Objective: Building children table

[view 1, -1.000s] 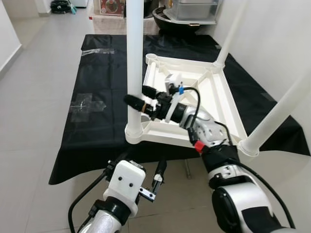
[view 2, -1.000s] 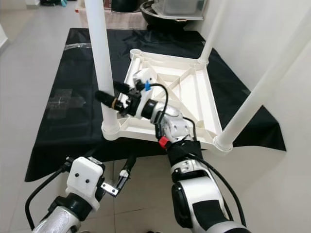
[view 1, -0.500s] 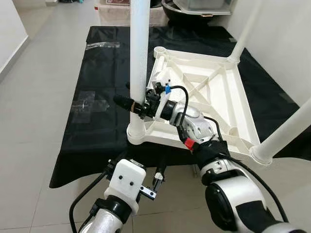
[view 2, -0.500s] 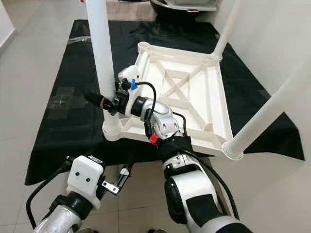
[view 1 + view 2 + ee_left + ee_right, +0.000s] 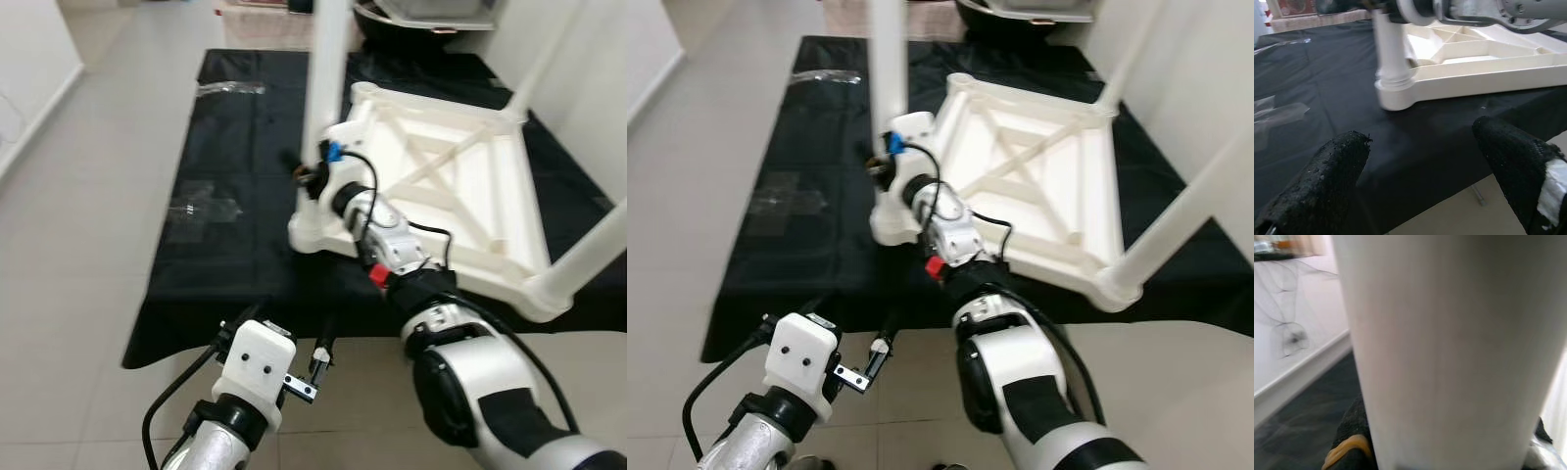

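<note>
The white children's table (image 5: pixel 441 186) lies upside down on a black cloth, with its legs pointing up. My right gripper (image 5: pixel 302 171) is at the near-left leg (image 5: pixel 328 59), just above that leg's corner socket (image 5: pixel 313 230). In the right wrist view the leg (image 5: pixel 1449 347) stands between the black fingers (image 5: pixel 1352 431), which press on both sides of it. My left gripper (image 5: pixel 1425 161) hangs low in front of the cloth's near edge. It is open and holds nothing, with its fingers (image 5: pixel 1327 171) wide apart.
The black cloth (image 5: pixel 225 245) covers a low platform and carries clear tape patches (image 5: pixel 201 208). Two more legs rise at the near right (image 5: pixel 588 255) and far right (image 5: pixel 534 69). A white wall runs along the right. Tiled floor lies to the left and in front.
The head view has shifted. The right gripper has reached further round the near-left leg. That corner of the table now sits further back on the cloth, slightly turned. The left arm has not moved.
</note>
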`<state>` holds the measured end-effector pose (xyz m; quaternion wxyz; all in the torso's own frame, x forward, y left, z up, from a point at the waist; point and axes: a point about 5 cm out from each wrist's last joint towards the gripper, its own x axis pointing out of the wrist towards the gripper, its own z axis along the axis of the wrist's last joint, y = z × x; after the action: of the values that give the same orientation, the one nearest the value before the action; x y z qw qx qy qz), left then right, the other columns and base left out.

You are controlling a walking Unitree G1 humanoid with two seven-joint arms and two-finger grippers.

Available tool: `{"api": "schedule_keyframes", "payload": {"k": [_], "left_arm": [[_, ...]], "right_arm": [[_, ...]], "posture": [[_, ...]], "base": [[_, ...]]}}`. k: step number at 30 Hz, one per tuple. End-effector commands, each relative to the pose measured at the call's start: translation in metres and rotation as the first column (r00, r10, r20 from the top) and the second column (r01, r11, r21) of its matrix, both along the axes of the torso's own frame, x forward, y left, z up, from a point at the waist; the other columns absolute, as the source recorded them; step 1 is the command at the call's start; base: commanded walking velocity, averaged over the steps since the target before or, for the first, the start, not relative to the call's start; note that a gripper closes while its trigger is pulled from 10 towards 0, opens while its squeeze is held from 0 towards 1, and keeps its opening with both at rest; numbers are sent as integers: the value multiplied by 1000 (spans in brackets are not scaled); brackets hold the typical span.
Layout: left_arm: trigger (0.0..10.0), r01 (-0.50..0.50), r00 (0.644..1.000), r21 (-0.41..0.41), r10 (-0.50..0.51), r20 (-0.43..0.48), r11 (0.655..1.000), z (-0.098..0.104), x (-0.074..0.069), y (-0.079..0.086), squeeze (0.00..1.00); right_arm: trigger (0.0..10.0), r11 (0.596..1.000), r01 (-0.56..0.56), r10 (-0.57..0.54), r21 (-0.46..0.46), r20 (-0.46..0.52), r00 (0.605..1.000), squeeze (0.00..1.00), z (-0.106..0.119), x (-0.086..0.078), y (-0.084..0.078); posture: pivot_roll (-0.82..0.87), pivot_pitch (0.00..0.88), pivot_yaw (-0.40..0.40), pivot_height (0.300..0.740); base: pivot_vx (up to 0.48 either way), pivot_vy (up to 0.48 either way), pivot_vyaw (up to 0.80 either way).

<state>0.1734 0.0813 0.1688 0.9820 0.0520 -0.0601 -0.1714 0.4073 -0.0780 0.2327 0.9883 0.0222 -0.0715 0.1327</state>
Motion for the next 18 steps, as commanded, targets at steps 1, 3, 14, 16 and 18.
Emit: {"api": "schedule_keyframes", "payload": {"k": [1, 3, 14, 16, 18], "left_arm": [[10000, 3, 1000, -15, -3, 0, 1000, 2, -2, -2, 0], [10000, 4, 1000, -13, -4, -1, 1000, 2, -2, -2, 0], [10000, 8, 1000, -10, -8, -3, 1000, 2, 0, -1, 0], [10000, 8, 1000, -10, -8, -3, 1000, 2, 0, -1, 0], [10000, 9, 1000, -10, -9, -3, 1000, 1, 0, -2, 0]], "right_arm": [[0, 985, 173, -171, 18, -88, 981, 0, -16, 3, -27], [0, 890, 452, -439, 58, -156, 885, 0, -28, -6, -48], [10000, 881, 428, -401, 199, -162, 901, 0, -24, -15, -23], [10000, 890, 397, -370, 224, -153, 916, 0, -20, -15, -18], [10000, 902, 348, -323, 255, -136, 937, 1000, -17, -15, -15]], "posture": [[161, 149, -107, 740], [162, 152, -105, 740], [157, 150, -102, 740], [157, 150, -102, 740], [159, 145, -103, 740]], "base": [[0, 0, 0], [0, 0, 0], [0, 0, 0], [0, 0, 0], [0, 0, 0]]}}
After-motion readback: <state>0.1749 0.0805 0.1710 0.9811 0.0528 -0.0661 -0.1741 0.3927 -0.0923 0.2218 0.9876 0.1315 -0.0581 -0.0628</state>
